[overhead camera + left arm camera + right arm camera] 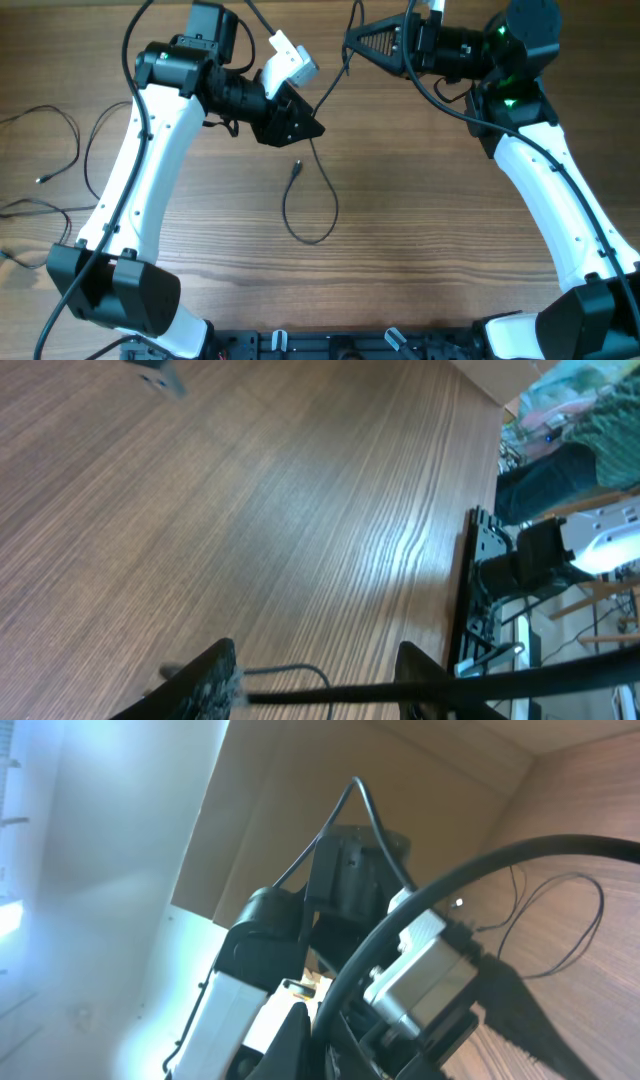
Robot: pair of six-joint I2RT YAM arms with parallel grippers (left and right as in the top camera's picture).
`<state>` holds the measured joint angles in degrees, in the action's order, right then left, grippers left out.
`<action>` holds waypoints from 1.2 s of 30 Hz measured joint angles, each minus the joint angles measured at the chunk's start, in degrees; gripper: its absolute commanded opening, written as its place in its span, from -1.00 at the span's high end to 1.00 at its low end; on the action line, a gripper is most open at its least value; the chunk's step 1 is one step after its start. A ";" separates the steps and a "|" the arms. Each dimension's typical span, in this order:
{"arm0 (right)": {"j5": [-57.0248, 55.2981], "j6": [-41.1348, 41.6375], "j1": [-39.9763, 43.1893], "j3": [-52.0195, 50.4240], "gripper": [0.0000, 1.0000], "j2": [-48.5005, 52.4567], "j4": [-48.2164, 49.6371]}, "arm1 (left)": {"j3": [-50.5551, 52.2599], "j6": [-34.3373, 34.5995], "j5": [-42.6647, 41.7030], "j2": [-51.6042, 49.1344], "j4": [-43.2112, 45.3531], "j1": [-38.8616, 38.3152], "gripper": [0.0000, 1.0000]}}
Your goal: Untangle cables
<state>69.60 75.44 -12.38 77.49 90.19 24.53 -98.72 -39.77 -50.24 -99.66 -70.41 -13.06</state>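
A thin black cable (333, 195) hangs from my right gripper (352, 42) at the top centre. It runs down past my left gripper (312, 128) and lies in a loose loop on the table, ending in a small plug (297, 168). In the right wrist view the right gripper (395, 1035) is shut on the cable (420, 910). In the left wrist view the left gripper (315, 682) has its fingers apart, and the cable (340, 693) stretches across between the tips. Other thin cables (75, 140) lie loose at the table's far left.
Another thin cable (30, 208) trails off the left edge. The black base rail (340, 345) runs along the front edge between the two arm bases. The left arm (350, 880) fills the right wrist view, with loose cable loops (560, 920) on the table behind it.
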 measured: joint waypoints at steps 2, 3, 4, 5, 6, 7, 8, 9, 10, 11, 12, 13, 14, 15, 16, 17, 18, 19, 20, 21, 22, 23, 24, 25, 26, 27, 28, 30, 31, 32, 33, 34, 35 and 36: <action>0.04 0.28 0.00 0.00 0.91 0.00 0.20 | 0.00 0.68 -0.15 -0.48 0.98 0.13 0.81; 0.04 0.46 0.00 0.00 0.91 0.00 0.42 | 0.00 0.72 -0.37 -0.72 1.68 -0.07 0.92; 0.07 0.46 0.00 0.00 0.91 0.00 0.44 | 0.00 1.03 -0.44 -1.16 1.95 -0.35 0.92; 0.07 0.46 0.00 0.00 0.91 0.00 0.46 | 0.00 1.11 -0.44 -1.75 2.03 -0.57 0.92; 0.07 0.46 0.02 0.00 0.91 0.00 0.46 | 0.00 1.25 -0.55 -2.12 2.14 -0.72 0.92; 0.24 0.44 0.11 0.00 0.91 0.00 0.44 | 0.00 1.68 -0.68 -2.51 2.23 -0.81 0.92; 0.55 0.42 0.22 0.00 0.91 0.00 0.42 | 0.00 2.56 -0.70 -2.80 2.64 -0.81 0.92; 0.81 0.24 0.48 0.00 0.91 0.00 -0.11 | 0.00 3.67 -0.76 -2.89 3.23 -0.59 0.92; 1.03 -0.63 0.90 0.02 0.91 0.00 -2.16 | 0.00 5.44 -0.83 -2.89 4.11 -0.04 0.92; 1.14 -1.46 1.44 0.11 0.91 -0.04 -4.37 | 0.00 7.17 -0.81 -2.80 4.92 0.61 0.92; 1.14 -2.84 2.12 0.28 0.88 -0.04 -7.48 | 0.02 9.46 -0.74 -2.73 5.88 1.66 0.92; 1.14 -5.18 2.89 0.35 0.77 -0.15 -11.61 | 0.04 11.74 -0.66 -2.54 7.02 2.75 0.92; 0.94 -6.75 3.54 0.39 0.67 -0.15 -14.71 | 0.11 13.99 -0.61 -2.16 7.91 4.04 0.92; 0.61 -8.96 4.26 0.37 0.56 -0.15 -18.45 | 0.13 16.28 -0.61 -1.46 8.74 5.60 0.92; 0.00 -12.11 4.94 0.46 0.45 -0.17 -22.91 | 0.20 18.05 -0.59 -0.79 9.27 6.64 0.92; -0.76 -14.69 5.44 0.44 0.34 -0.17 -26.18 | 0.22 19.93 -0.44 0.24 9.90 8.15 0.92; -2.08 -17.81 5.90 0.50 0.17 -0.17 -30.47 | 0.22 21.35 -0.35 1.22 10.29 9.29 0.92; -3.67 -20.46 6.12 0.50 0.04 -0.17 -34.23 | 0.22 22.97 -0.07 2.58 10.75 10.56 0.92; -5.86 -23.32 6.29 0.52 -0.10 -0.17 -38.12 | 0.22 24.39 0.35 3.89 10.88 11.43 0.92; -8.22 -25.99 6.29 0.61 -0.23 -0.17 -41.79 | 0.22 25.90 1.11 5.33 11.10 12.13 0.92; -10.54 -28.55 6.27 0.63 -0.31 -0.17 -44.78 | 0.22 26.91 1.73 6.56 11.30 12.59 0.92; -12.24 -29.86 6.27 0.63 -0.34 -0.17 -47.08 | 0.22 27.50 2.10 7.34 11.78 12.90 0.92; -14.95 -32.76 6.27 0.61 -0.37 -0.17 -50.27 | 0.22 28.50 2.60 8.20 12.96 13.16 0.92; -17.25 -34.47 6.27 0.59 -0.38 -0.17 -52.65 | 0.22 29.92 3.41 8.92 14.95 13.27 0.92; -18.82 -35.71 6.27 0.59 -0.37 -0.17 -54.42 | 0.22 31.36 4.50 9.42 16.87 13.42 0.92; -20.74 -37.18 6.27 0.59 -0.36 -0.17 -56.15 | 0.22 33.20 6.19 9.88 19.56 13.55 0.92; -22.51 -38.49 6.27 0.61 -0.36 -0.17 -57.77 | 0.22 35.34 8.31 10.29 22.12 13.66 0.92; -24.92 -40.70 6.27 0.59 -0.33 -0.17 -60.70 | 0.22 39.28 12.15 10.80 27.32 14.32 0.92; -26.01 -41.86 6.27 0.59 -0.29 -0.17 -61.83 | 0.22 40.70 13.40 10.93 29.40 14.80 0.92; -26.69 -42.84 6.27 0.59 -0.27 -0.17 -62.71 | 0.28 42.34 14.84 11.02 32.87 15.72 0.92; -27.12 -43.63 6.27 0.59 -0.25 -0.17 -63.21 | 0.28 43.28 15.61 11.02 35.45 16.41 0.92; -27.65 -44.44 6.27 0.59 -0.25 -0.17 -64.02 | 0.26 44.87 16.57 11.02 38.51 17.42 0.92; -28.04 -45.38 6.27 0.59 -0.24 -0.17 -64.65 | 0.28 46.31 17.55 11.02 40.94 18.40 0.92; -28.28 -45.97 6.27 0.59 -0.24 -0.17 -64.98 | 0.28 47.91 18.82 11.02 43.56 19.50 0.92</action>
<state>41.32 29.47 -6.11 78.08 90.02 -40.45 -98.43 8.14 -31.42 -88.64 -26.85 6.44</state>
